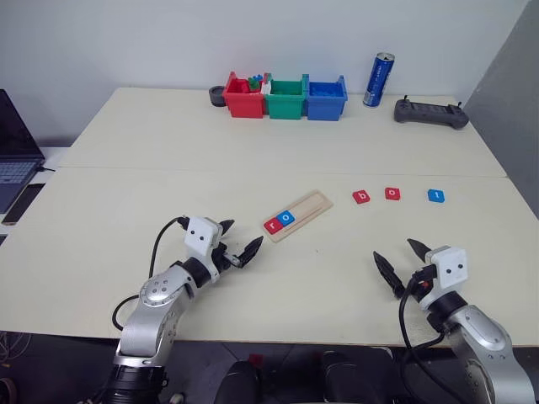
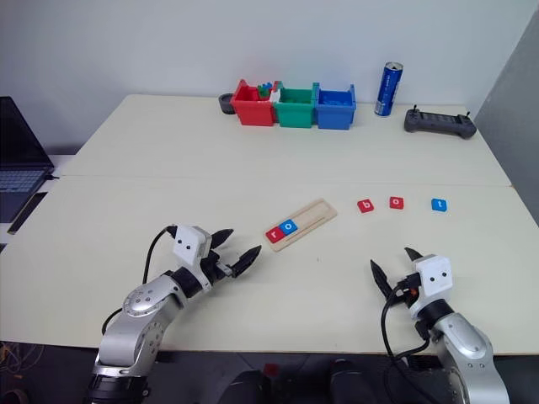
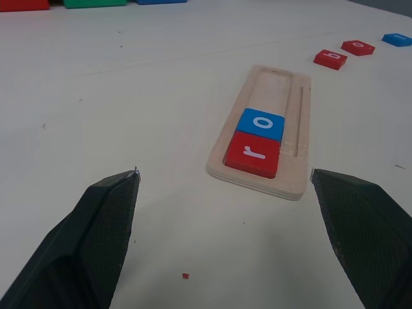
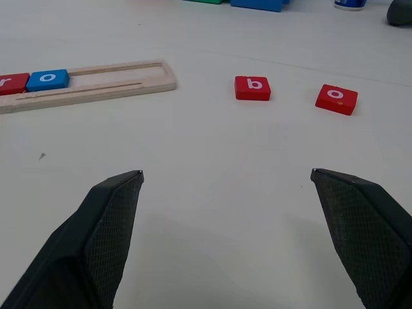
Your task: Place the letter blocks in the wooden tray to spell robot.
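Left wrist view places the wooden tray directly ahead of the left claw, lying slantwise on the tabletop. Its slot holds the red "r" block at the near end and the blue "o" block touching it; the rest of the slot is bare.

Three blocks lie loose in a row beyond the tray's far end: the red "b" block, the red "o" block and the blue "t" block, each apart from its neighbour.

Both claws stand wide and hold nothing. The right claw hovers near the front edge, well short of the row.

Judged from the layout, the "b" comes next. Approach it with the right claw, straddle two opposite sides squarely, and close before lifting. Set it flat beside the blue "o" so the letter reads the same way.

Open tabletop surrounds the row and the tray. The plastic bins, blue can and black controller stand far back, well clear. Mind the right edge near the "t".
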